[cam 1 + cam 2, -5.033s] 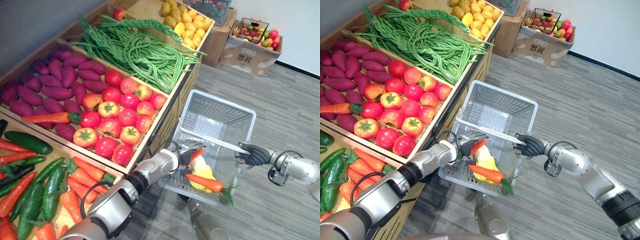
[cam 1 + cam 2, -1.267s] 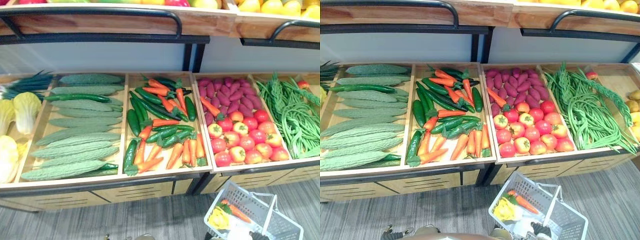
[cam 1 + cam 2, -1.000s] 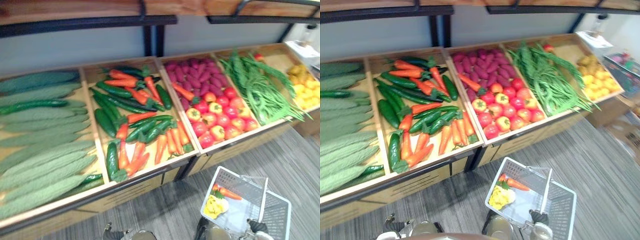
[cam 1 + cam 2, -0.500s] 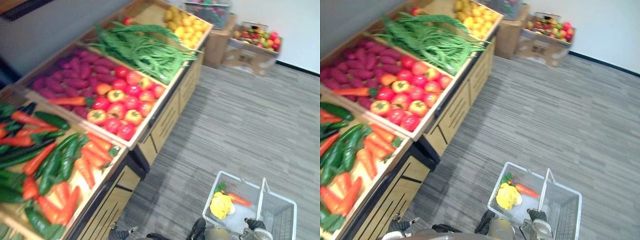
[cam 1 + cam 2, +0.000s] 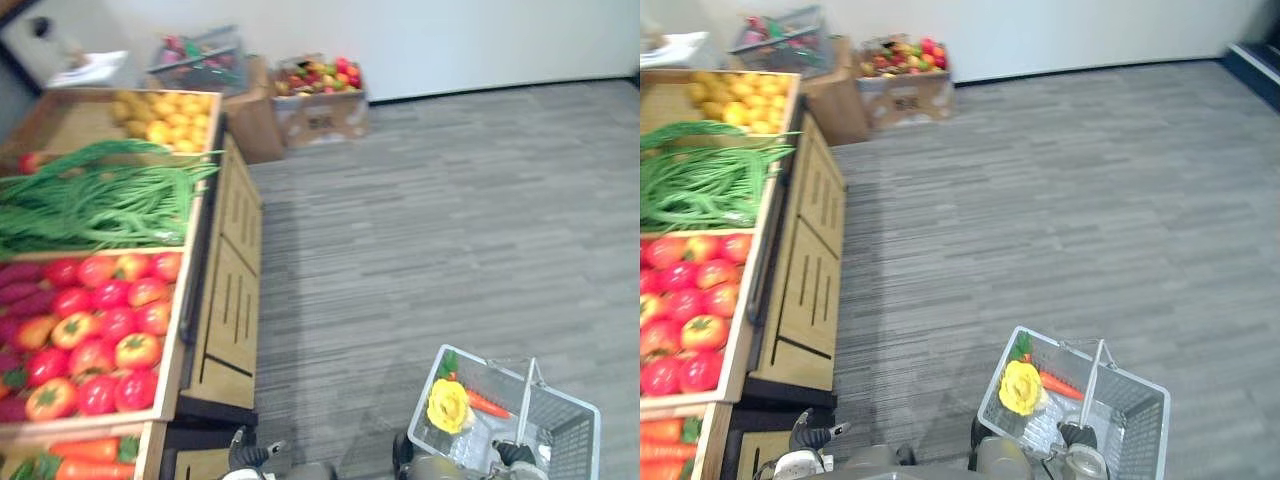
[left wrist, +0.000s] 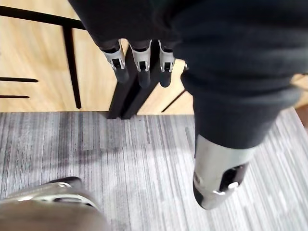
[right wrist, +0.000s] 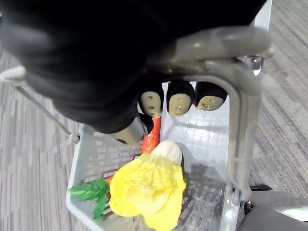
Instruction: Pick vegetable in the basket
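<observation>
R hand holds basket by its handle, fingers curled round the bar. Basket is near right, close to robot, w/ grey floor around it. Inside, at basket's left end: carrot w/ green top, touching a yellow leafy veg. L hand is by the wooden stand, fingers straight, side by side, holding nothing. Stand at left carries tomatoes & green beans.

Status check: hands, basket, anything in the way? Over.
Right hand shut on handle of grey plastic mesh basket. Left hand open, hanging idle. Orange carrot and yellow leafy vegetable lie in basket. Wooden produce stand off to left, apart.
</observation>
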Tool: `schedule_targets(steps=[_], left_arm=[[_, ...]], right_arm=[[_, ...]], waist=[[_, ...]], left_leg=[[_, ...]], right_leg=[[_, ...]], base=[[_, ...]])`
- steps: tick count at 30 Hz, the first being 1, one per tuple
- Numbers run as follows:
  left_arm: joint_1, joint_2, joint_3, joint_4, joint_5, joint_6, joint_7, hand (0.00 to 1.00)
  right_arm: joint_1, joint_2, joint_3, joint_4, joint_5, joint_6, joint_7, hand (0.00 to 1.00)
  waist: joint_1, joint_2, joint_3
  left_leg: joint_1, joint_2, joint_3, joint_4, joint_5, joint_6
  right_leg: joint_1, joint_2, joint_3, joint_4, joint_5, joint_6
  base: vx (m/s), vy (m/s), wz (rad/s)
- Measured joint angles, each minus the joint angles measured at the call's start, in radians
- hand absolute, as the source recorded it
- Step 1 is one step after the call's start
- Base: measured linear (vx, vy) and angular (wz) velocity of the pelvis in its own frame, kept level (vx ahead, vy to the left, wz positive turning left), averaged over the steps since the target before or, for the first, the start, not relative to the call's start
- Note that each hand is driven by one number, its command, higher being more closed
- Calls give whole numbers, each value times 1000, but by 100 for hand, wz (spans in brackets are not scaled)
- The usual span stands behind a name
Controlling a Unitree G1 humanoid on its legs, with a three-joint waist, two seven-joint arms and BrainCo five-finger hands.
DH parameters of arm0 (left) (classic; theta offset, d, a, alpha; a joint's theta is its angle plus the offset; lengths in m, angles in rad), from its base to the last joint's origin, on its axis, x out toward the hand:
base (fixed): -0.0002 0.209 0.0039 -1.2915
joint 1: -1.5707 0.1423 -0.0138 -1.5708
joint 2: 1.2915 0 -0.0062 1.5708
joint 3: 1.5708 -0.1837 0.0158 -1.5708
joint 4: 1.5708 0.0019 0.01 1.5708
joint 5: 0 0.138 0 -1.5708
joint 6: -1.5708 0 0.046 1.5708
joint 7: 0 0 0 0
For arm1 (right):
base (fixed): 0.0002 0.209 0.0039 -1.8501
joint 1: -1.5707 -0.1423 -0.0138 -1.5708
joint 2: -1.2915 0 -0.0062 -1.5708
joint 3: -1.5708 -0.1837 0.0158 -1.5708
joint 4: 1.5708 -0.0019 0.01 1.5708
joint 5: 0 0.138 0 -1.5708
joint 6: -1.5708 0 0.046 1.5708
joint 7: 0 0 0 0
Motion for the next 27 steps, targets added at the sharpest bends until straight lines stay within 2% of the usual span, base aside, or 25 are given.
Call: schedule_targets(steps=[1, 2, 4, 6, 8, 10, 11, 13, 15, 16, 18, 21, 23, 24, 27], left_arm=[[-5, 4, 0, 0, 0, 1, 0, 0], [-9, 8, 0, 3, 0, 1, 1, 0], [-13, 21, 6, 8, 1, 4, 7, 0], [-12, 29, 6, 17, 2, 10, 9, 0], [-9, 29, 2, 15, 27, 10, 21, 0], [-5, 29, 2, 15, 37, 10, 24, 0], [-4, 29, 1, 14, 37, 10, 24, 0], [4, 30, 1, 5, 37, 9, 24, 0], [4, 32, 1, -5, 33, 7, 22, 0], [1, 35, 3, -8, 22, 5, 21, 0], [-1, 30, 8, -5, 6, 4, 13, 0], [-3, 30, 10, 3, -31, 4, -4, 0], [-3, 25, 9, 18, -65, 3, -10, 0], [0, 18, 8, 22, -98, 3, -15, 0], [0, 17, 7, 48, -178, 1, -26, 0]], right_arm=[[2, 7, 2, -6, 1, -2, 0, 100], [6, 16, -6, -13, 6, -3, -1, 100], [26, 40, -19, -44, 10, -3, -9, 100], [26, 54, -14, -63, 10, -5, -12, 100], [24, 77, -5, -96, 8, -12, -13, 100], [22, 91, 21, -115, 8, -22, -12, 100], [21, 94, 26, -118, 7, -24, -12, 100], [23, 111, 30, -125, 5, -34, -12, 100], [27, 105, 28, -126, 5, -34, -13, 100], [34, 103, 31, -120, 4, -32, -11, 100], [25, 93, 49, -112, -2, -33, -1, 100], [18, 88, 63, -103, -3, -30, 7, 100], [19, 69, 59, -72, -3, -29, 8, 100], [21, 66, 49, -63, -3, -22, 8, 100], [23, 67, 32, -29, -3, -19, 9, 100]], waist=[[10, -1, 3], [11, -17, 11], [13, -43, 19], [20, -59, 24], [45, -67, 26], [55, -71, 32], [57, -71, 32], [55, -73, 31], [51, -80, 28], [52, -90, 22], [64, -83, 21], [67, -78, 19], [55, -63, 9], [51, -51, 1], [47, -45, -19]], left_leg=[[-7, -12, 34, -11, 21, 34], [-7, -24, 53, -17, 21, 41], [1, -46, 90, -38, 23, 58], [12, -56, 118, -47, 26, 62], [28, -46, 195, -54, 27, 64], [69, -37, 248, -56, 27, 64], [82, -32, 260, -55, 27, 64], [120, -14, 272, -52, 26, 64], [121, -2, 258, -42, 21, 56], [113, 2, 231, -38, 13, 43], [104, 28, 192, -62, 19, 32], [98, 31, 184, -72, 30, 17], [106, 25, 154, -73, 35, 17], [113, 22, 135, -76, 37, 19], [115, 5, 121, -89, 55, 23]], right_leg=[[-17, -5, 48, -3, 18, 24], [-23, -16, 60, -8, 30, 38], [-43, -37, 85, 0, 38, 42], [-59, -45, 99, 16, 39, 44], [-94, -56, -9, 72, 34, 36], [-103, -69, -139, 144, 11, 9], [-108, -73, -173, 172, 3, 2], [-122, -110, -271, 288, -52, -22], [-136, -139, -267, 328, -50, -29], [-135, -123, -214, 320, -62, -2], [-122, -77, -181, 260, -65, 2], [-94, -61, -187, 183, -65, 2], [-53, -61, -202, 134, -64, 1], [-24, -61, -216, 102, -50, 5], [33, -60, -225, -17, 13, 16]], base=[[30, 242, -90], [33, 201, -70], [61, 188, -31], [96, 191, -38], [86, 99, -59], [59, 15, -55], [75, -34, -38], [97, -70, -3], [134, -124, 35], [135, -144, 36], [154, -256, -5], [84, -139, -8], [50, -20, 25], [31, 30, 29], [9, 53, 16]])
